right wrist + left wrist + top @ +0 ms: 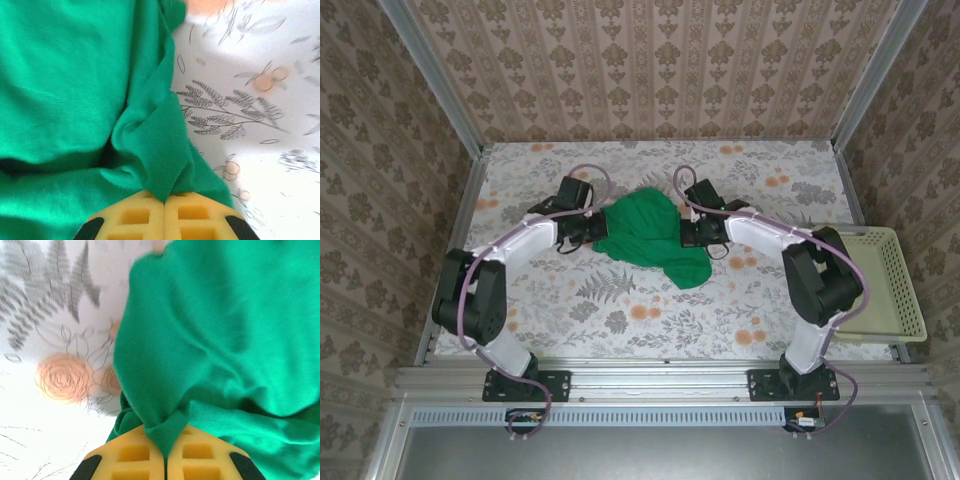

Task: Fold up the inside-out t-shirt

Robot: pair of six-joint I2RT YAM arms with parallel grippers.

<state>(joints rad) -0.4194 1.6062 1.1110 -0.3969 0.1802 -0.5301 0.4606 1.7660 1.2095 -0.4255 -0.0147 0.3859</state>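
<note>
The inside-out t-shirt (pixel 650 235) lies bunched in a bright green heap in the middle of the table. My left gripper (pixel 588 232) is at its left edge, my right gripper (pixel 695 232) at its right edge. In the left wrist view the yellow fingers (pixel 135 455) are pressed together with a fold of the t-shirt (pixel 210 330) pinched between them. Through the right wrist camera, the yellow fingers (pixel 195 215) meet the same way, with a pointed fold of the t-shirt (pixel 60 80) caught in the seam.
A pale yellow-green plastic basket (pixel 885 290) stands at the table's right edge, beside the right arm. The floral tablecloth (pixel 620 310) lies bare in front of the shirt. Patterned walls close the back and both sides.
</note>
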